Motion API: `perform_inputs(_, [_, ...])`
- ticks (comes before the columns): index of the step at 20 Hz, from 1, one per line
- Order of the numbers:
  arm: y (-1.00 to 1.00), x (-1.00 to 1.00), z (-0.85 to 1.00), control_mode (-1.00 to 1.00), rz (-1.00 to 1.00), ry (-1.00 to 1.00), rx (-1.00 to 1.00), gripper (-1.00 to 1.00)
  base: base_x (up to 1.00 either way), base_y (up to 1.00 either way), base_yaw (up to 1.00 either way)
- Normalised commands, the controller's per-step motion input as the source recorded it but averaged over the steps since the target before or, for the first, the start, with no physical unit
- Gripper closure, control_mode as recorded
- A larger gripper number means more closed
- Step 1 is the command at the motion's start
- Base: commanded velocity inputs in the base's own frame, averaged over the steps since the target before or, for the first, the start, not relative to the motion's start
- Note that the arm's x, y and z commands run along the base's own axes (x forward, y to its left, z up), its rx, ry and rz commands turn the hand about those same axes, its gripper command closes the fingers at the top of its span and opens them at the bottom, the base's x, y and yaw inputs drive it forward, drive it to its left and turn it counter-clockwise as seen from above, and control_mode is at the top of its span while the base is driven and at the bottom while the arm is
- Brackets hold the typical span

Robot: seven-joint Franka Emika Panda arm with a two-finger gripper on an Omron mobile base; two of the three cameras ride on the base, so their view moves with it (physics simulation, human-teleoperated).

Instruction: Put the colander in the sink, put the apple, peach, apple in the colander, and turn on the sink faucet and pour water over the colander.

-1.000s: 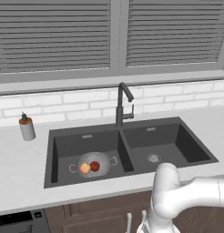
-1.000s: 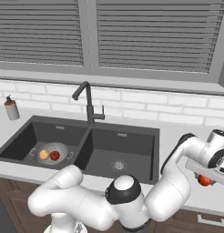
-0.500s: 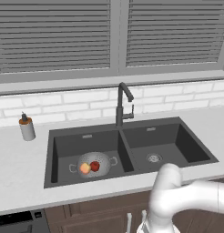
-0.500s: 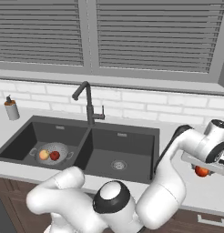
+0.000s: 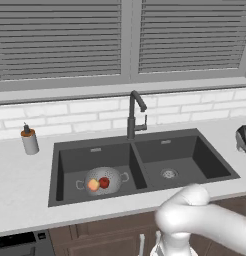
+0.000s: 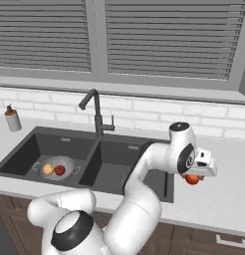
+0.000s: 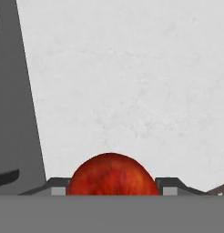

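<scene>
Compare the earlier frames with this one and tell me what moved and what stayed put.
The gripper, shut on the red apple, has swung with the arm from the far right edge of the right base view leftward, toward the sink, and sits a little higher over the counter. The colander with the peach and the other apple, and the sink faucet, have not moved.

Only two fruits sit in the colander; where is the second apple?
In the right base view, the second apple is in the claw, above the counter right of the sink.
</scene>
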Motion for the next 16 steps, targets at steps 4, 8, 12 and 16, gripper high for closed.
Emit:
perform_inputs(4, [1.0,-0.1,0.31,-1.0,0.0,0.0,-0.14,1.0,0.0,0.0,0.0])
perform_inputs(8, [0.99,0.0,0.4,-1.0,0.0,-0.01,-0.04,1.0,0.0,0.0,0.0])
perform_inputs(12, [0.93,0.0,0.5,-1.0,0.0,-0.01,0.0,1.0,0.0,0.0,0.0])
perform_inputs(16, [0.95,0.0,0.39,-1.0,0.0,0.0,0.0,1.0,0.0,0.0,0.0])
